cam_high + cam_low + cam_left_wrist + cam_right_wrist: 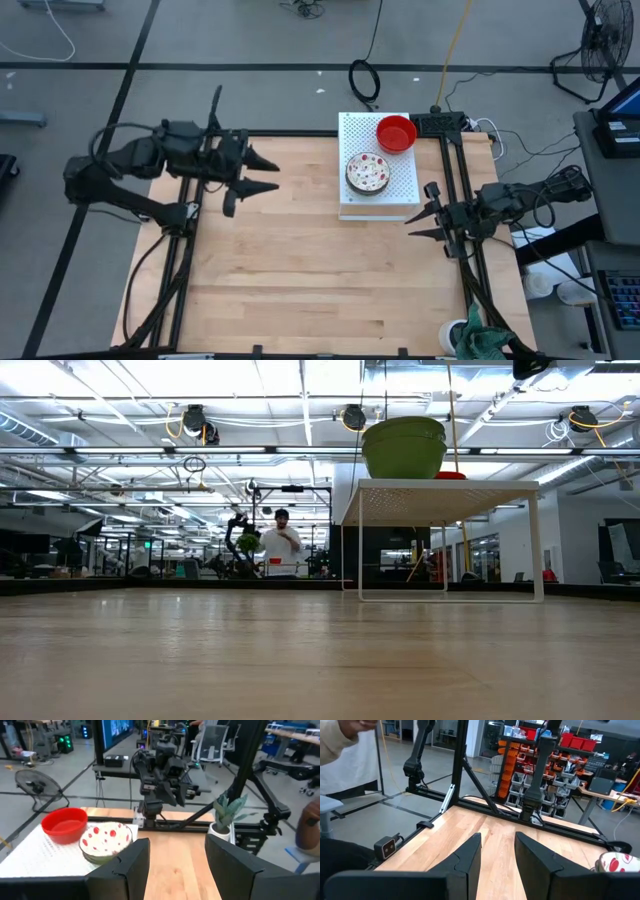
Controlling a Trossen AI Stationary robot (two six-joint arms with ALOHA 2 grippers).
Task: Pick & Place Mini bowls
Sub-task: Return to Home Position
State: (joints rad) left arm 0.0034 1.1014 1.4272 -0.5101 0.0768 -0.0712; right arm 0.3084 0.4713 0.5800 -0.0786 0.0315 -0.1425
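Your glossy red bowls [397,133] and white red-speckled bowls [368,172] sit on the white perforated shelf [400,187], so left claw [272,173] and right claw [411,227] hang released, empty.

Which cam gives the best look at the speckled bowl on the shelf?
High view: speckled bowl seen whole from above. Left wrist shows it obliquely beside the red bowl; low view only its green outside; right wrist just a sliver.
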